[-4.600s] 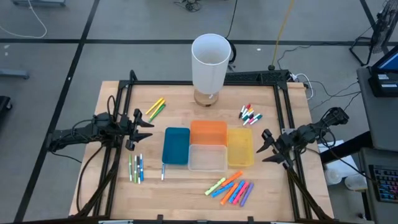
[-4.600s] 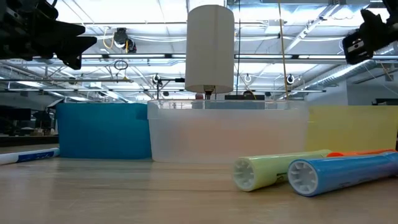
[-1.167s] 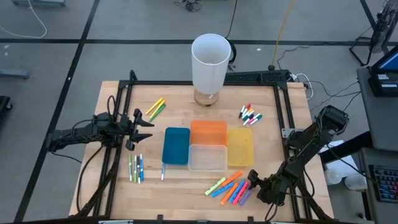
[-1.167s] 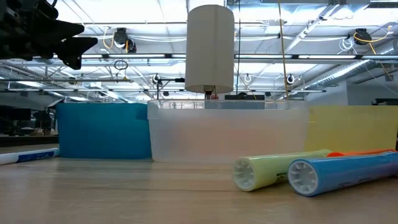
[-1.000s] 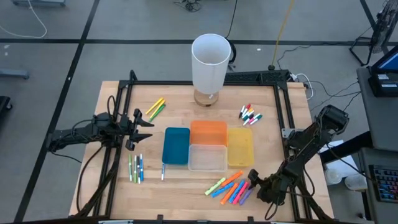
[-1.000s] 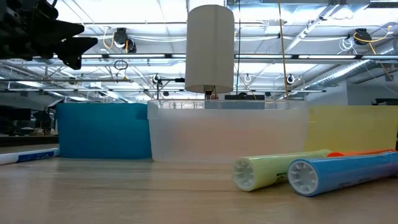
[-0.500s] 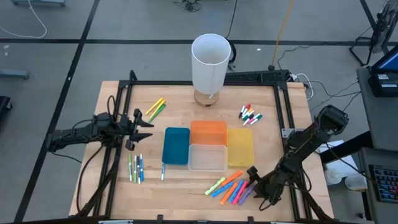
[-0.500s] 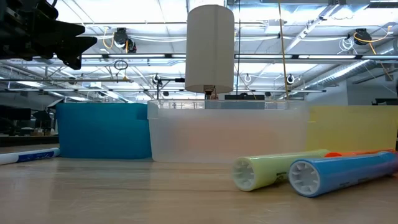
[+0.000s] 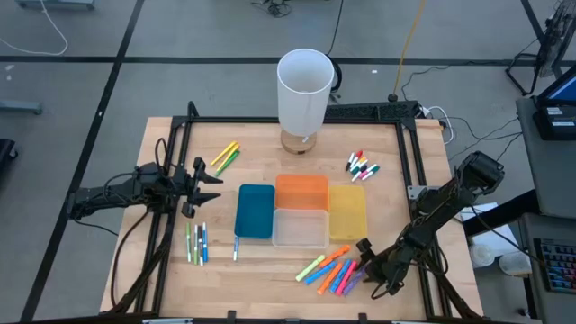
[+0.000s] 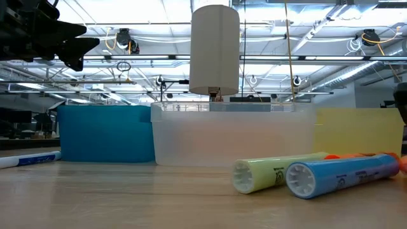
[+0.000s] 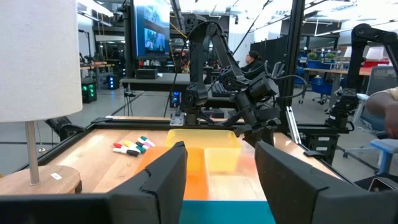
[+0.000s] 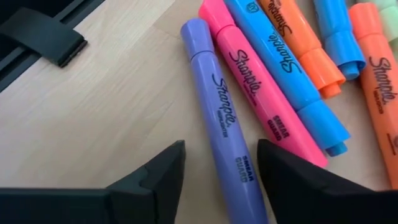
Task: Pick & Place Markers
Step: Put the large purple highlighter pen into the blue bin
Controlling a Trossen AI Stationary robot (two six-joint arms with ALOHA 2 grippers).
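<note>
The right gripper (image 9: 364, 261) is low at the near right of the table (image 9: 261, 270), in front of the yellow bin (image 9: 348, 213), its two fingers (image 12: 152, 177) apart with the purple highlighter (image 12: 219, 118) lying on the wood between them, not yet clamped. That purple highlighter touches a pink highlighter (image 12: 261, 93) along its side; beyond the pink one lie two blue highlighters (image 12: 283, 74), two orange ones and a pale green one, all fanned in a cluster of highlighters (image 9: 331, 270) just in front of the clear bin (image 9: 300, 227). In the low view the pale green highlighter (image 10: 273, 173) and a blue one (image 10: 337, 175) lie on their sides before the clear bin. The clear bin sits in front of the orange bin (image 9: 301, 191), with the blue bin (image 9: 255, 211) to its left and the yellow bin to its right. The left gripper (image 9: 209, 186) hangs above the table left of the blue bin, its fingers (image 11: 165, 177) parted and holding nothing. Other markers lie away from the bins: slim pens (image 9: 196, 243) near and to the left of the blue bin, two yellow ones and a green one (image 9: 225, 156) beyond it, and small white markers with coloured caps (image 9: 363, 166) beyond the yellow bin. A white lamp (image 9: 304, 90) stands at the far edge behind the orange bin.
</note>
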